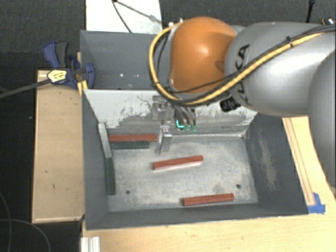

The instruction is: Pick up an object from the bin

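Near the bin's (273, 156) front edge, right of centre, lies a front red bar (208, 199). A dark green bar (111, 176) runs along the left wall. A middle red bar (177, 163) lies slightly slanted mid-floor. Just beyond its left end hangs the gripper (165, 140), beside the right end of a far red bar (133, 137) by the back wall. I cannot tell whether it is open, closed or holding anything.
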`<state>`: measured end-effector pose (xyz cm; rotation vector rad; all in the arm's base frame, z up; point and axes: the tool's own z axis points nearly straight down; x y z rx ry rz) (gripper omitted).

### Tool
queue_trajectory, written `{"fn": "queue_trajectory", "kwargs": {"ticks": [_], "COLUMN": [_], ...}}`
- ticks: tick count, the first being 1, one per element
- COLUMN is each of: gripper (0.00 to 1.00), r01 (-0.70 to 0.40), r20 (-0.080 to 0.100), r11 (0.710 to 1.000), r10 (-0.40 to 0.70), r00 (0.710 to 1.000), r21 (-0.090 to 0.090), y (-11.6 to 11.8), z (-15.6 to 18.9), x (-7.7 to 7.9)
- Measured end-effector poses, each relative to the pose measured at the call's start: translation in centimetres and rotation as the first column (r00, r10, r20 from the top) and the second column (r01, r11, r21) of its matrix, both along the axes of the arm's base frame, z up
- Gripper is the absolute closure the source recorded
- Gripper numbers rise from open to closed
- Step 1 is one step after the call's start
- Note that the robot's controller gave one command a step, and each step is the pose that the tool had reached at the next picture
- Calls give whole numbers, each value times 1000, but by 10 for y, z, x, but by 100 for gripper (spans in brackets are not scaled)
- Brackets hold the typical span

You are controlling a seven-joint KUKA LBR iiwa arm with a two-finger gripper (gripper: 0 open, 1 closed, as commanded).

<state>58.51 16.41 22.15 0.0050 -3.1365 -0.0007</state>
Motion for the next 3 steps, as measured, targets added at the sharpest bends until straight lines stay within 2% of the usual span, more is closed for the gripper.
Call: {"fn": "queue_trajectory", "kwargs": {"ticks": [1,2,3], "gripper": [0,100,100], "r01": [-333,-329,-378], "r20": [1,7,16], "r11": [943,944,926], "r10": [333,329,378], "r00": [943,944,926], "r21": [0,0,-2], "y": [-74,-71,-53], "z": [-154,-151,-12], "x": [5,7,-22]}}
